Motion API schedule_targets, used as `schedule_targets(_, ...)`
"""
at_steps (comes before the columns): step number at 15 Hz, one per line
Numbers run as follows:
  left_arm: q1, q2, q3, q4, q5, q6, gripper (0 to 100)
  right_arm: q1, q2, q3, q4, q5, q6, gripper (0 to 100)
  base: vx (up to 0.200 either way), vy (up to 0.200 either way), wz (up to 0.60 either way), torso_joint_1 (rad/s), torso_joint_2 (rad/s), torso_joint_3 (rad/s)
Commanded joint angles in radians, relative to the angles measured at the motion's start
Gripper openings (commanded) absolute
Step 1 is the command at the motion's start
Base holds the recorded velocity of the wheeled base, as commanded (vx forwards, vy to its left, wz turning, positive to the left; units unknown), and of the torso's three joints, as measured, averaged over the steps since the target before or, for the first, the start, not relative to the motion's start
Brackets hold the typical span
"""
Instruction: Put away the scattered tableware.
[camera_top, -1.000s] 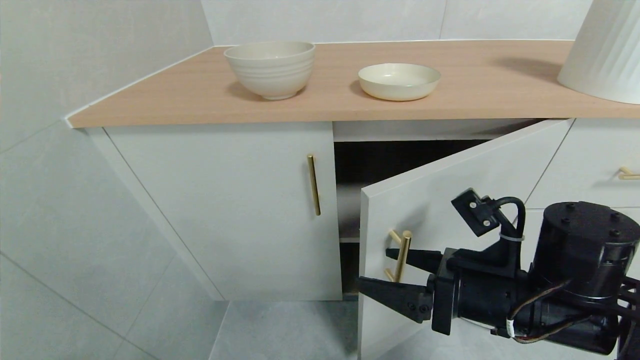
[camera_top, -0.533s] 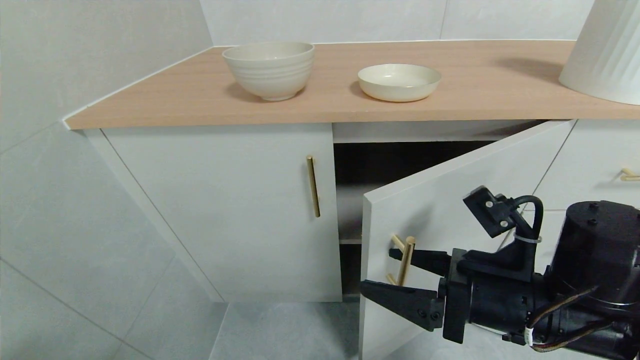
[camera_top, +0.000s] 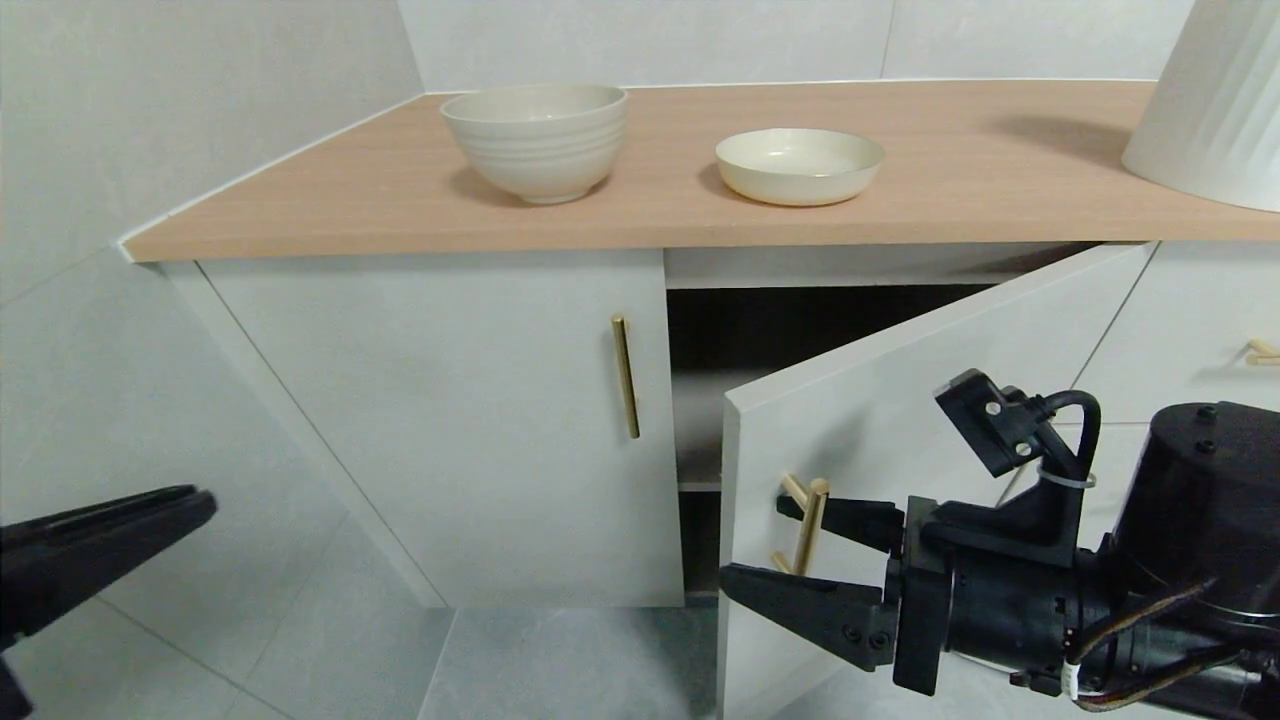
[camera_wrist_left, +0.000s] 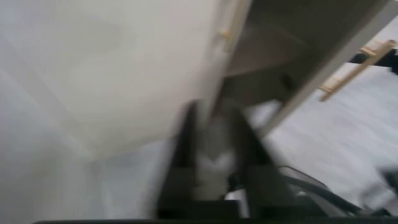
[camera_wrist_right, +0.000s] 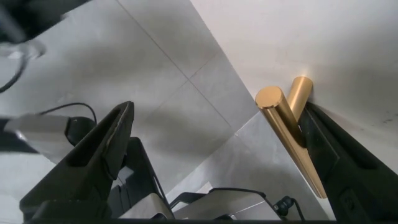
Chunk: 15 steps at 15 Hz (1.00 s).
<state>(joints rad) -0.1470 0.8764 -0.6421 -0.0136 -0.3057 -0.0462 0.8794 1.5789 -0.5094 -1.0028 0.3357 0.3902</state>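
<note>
– Since a second ago my left gripper has come into the head view at the lower left, and my right arm has drawn back a little toward the right.

– Where's the tableware?

– Both pieces sit upright on the worktop. I see the ribbed bowl toward the left end and the shallow dish near it on the right, not touching.

– And below them?

– Under the dish, the cabinet door stands partly open, showing a shelf inside. My right gripper is at the door's brass handle, jaws apart, one on each side of the bar.

– Left gripper open or closed?

– Nearly closed. It hangs low to the left of the closed door, well apart from the bowls.

– Anything else up top?

– I see a white ribbed container at the worktop's far right.
</note>
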Motion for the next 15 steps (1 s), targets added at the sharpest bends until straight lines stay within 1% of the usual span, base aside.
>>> schedule_targets(1,-0.126,0.288,-0.022,-0.118,-0.019,-0.037,0,0.087,0.018,0.005,0.007,-0.001,0.001,100,0.0,0.0,0.0,0.0,0.0,0.0)
schedule_targets(3,-0.206,0.375,-0.021,-0.227,-0.018,-0.106,0,0.087,0.018,0.005,0.006,-0.001,0.001,100,0.0,0.0,0.0,0.0,0.0,0.0)
schedule_targets(4,-0.241,0.404,-0.022,-0.266,-0.019,-0.132,0,0.087,0.018,0.005,0.006,-0.001,0.002,100,0.0,0.0,0.0,0.0,0.0,0.0)
schedule_targets(5,-0.295,0.458,-0.022,-0.33,-0.019,-0.159,0,0.087,0.019,0.006,0.006,-0.001,0.002,100,0.0,0.0,0.0,0.0,0.0,0.0)
schedule_targets(6,-0.33,0.516,-0.022,-0.39,-0.019,-0.176,0,0.087,0.024,0.009,0.006,-0.001,0.002,100,0.0,0.0,0.0,0.0,0.0,0.0)
schedule_targets(7,-0.345,0.55,-0.022,-0.431,-0.018,-0.184,0,0.087,0.027,0.011,0.006,-0.001,0.002,100,0.0,0.0,0.0,0.0,0.0,0.0)
schedule_targets(8,-0.378,0.633,-0.019,-0.552,-0.003,-0.212,0,0.087,0.03,0.015,0.006,-0.001,0.002,100,0.0,0.0,0.0,0.0,0.0,0.0)
schedule_targets(9,-0.394,0.682,-0.016,-0.623,0.016,-0.222,0,0.087,0.03,0.017,0.004,-0.001,0.002,100,0.0,0.0,0.0,0.0,0.0,0.0)
schedule_targets(10,-0.399,0.707,-0.016,-0.652,0.022,-0.221,0,0.087,0.029,0.018,0.004,-0.003,0.002,100,0.0,0.0,0.0,0.0,0.0,0.0)
schedule_targets(11,-0.436,0.762,-0.008,-0.738,0.053,-0.218,0,0.087,0.023,0.02,0.004,-0.003,0.001,100,0.0,0.0,0.0,0.0,0.0,0.0)
schedule_targets(12,-0.45,0.776,-0.011,-0.766,0.063,-0.219,0,0.087,0.023,0.02,0.004,-0.004,0.001,100,0.0,0.0,0.0,0.0,0.0,0.0)
schedule_targets(14,-0.508,0.874,-0.057,-0.847,0.082,-0.218,0,0.087,0.026,0.02,0.004,-0.004,0.001,100,0.0,0.0,0.0,0.0,0.0,0.0)
schedule_targets(15,-0.52,0.895,-0.051,-0.901,0.1,-0.216,0,0.087,0.026,0.02,0.004,-0.004,0.001,100,0.0,0.0,0.0,0.0,0.0,0.0)
